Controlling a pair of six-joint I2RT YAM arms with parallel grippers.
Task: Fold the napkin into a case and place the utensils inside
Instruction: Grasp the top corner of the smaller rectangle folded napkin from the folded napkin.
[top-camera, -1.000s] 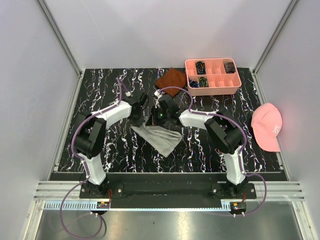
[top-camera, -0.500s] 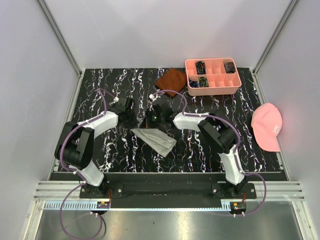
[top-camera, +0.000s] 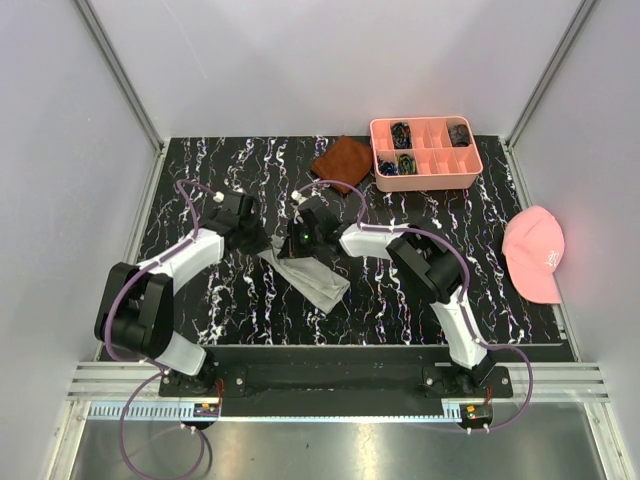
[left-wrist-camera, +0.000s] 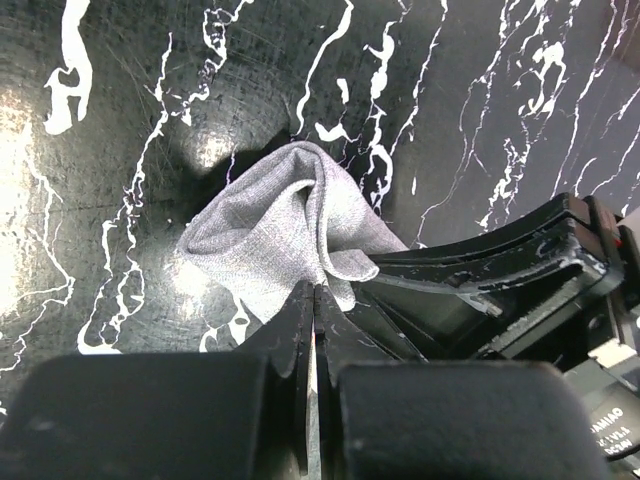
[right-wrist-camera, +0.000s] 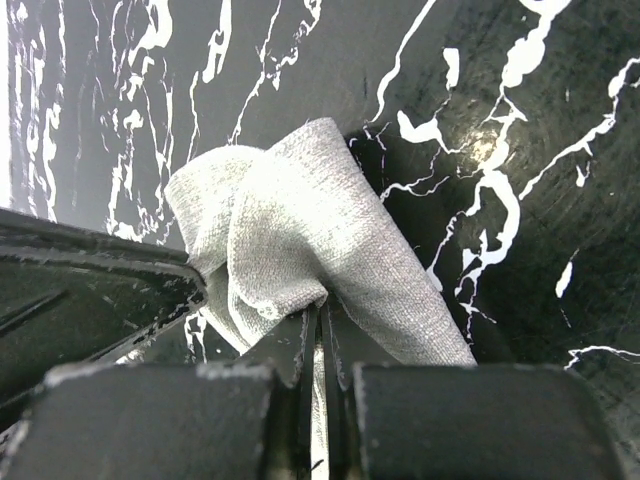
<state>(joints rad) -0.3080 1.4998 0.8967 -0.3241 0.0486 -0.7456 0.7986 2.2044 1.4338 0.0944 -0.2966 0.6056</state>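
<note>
The napkin (top-camera: 318, 282) lies a little left of the middle of the bench (top-camera: 200, 180), folded into a narrow grey strip. The strip runs slantwise from its far left end toward the near edge. That far left end is bunched and lifted into a loose curl, and both arms meet there.

The left claw (left-wrist-camera: 312, 298) comes in from the left side of the bench. Its fingers are pressed together, pinching a fold of the napkin's edge between their tips. The right claw (right-wrist-camera: 318, 320) reaches in from the right and is likewise pressed together on the cloth, gripping the same bunched end just beside the other. In each wrist view the other claw's dark fingers show right against the curl of fabric. The rest of the napkin rests flat on the black marbled surface.

At the far edge, right of the middle, sits a pink tray (top-camera: 470, 178) with small dark items in its compartments. A brown cloth (top-camera: 343, 158) lies touching the tray's left side. A pink cap (top-camera: 535, 255) sits at the right edge, well apart from the napkin.
</note>
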